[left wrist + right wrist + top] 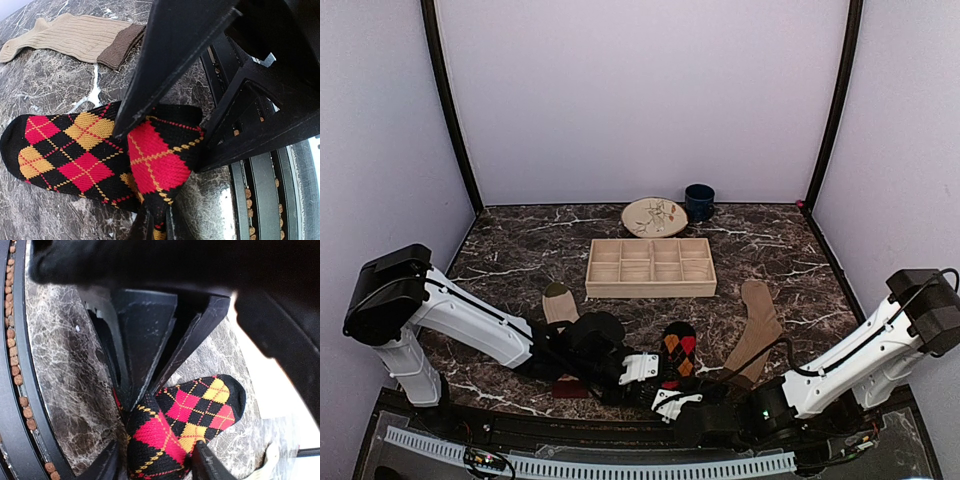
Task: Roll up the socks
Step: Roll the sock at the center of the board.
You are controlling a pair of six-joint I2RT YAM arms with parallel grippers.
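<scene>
Up front, left jaws clenched on argyle sock [679,352], right jaws astride it, grip unclear, tray [650,289] beyond.

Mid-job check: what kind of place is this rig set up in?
Probably a lab test booth: plain white walls enclose a marble-pattern table, with staged props, a wooden divider tray and the argyle sock.

The left arm [470,320] and right arm [840,370] lie low, reaching inward to meet by the table [520,250]'s near edge. The left gripper [656,372] is pinched tight on the black sock with red-orange argyle diamonds [75,150]. The right gripper [157,467] straddles it, fingers half apart.
</scene>
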